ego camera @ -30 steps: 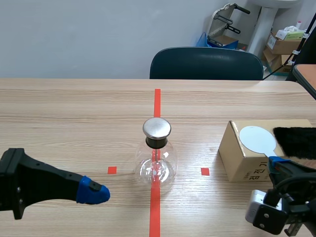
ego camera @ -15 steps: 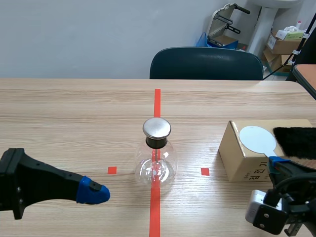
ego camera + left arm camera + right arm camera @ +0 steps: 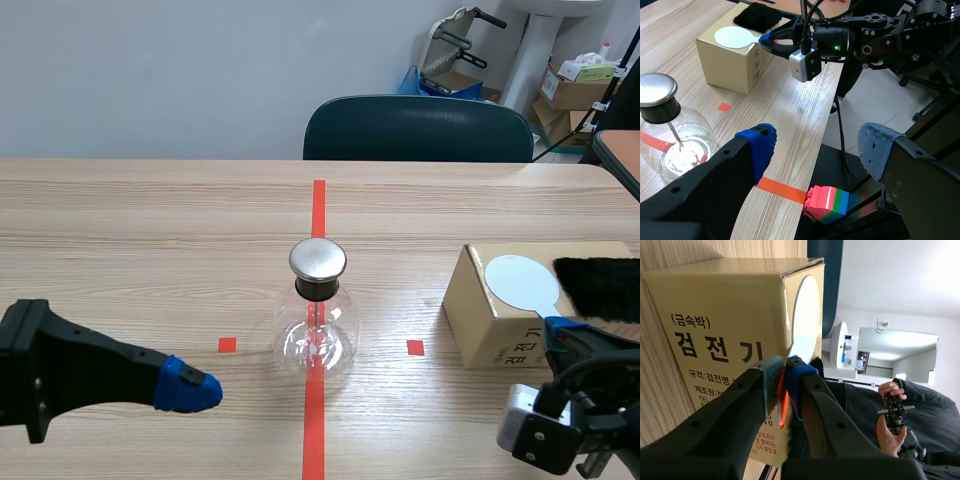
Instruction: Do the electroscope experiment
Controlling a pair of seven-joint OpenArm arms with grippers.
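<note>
Change: nothing has visibly shifted over the last second; both arms and all objects sit as in the earlier scene frames.
Left gripper (image 3: 816,150): low at the lower left of the scene view, fingers partly open with nothing between them. Its blue dotted pads (image 3: 759,144) hang over the near edge of the pale wooden surface (image 3: 150,230).
Right gripper (image 3: 784,371): at the lower right of the scene view, fingers pressed together on the thin orange-red handle of the flat white round disc (image 3: 520,280).
Electroscope: the clear glass flask electroscope (image 3: 316,325) stands upright at the centre of the scene view, on the red tape line. It has a round silver metal cap (image 3: 318,259) on a black collar, and a thin rod hangs inside.
Box: the tan cardboard box (image 3: 488,338) sits at the right of the scene view, well apart from the flask. The disc lies flat on its top.
Fur: a black fur cloth (image 3: 600,285) rests on the box top just beside the disc, at the frame's right edge.
Chair: a dark teal chair back (image 3: 418,128) stands beyond the far edge, upper centre.
</note>
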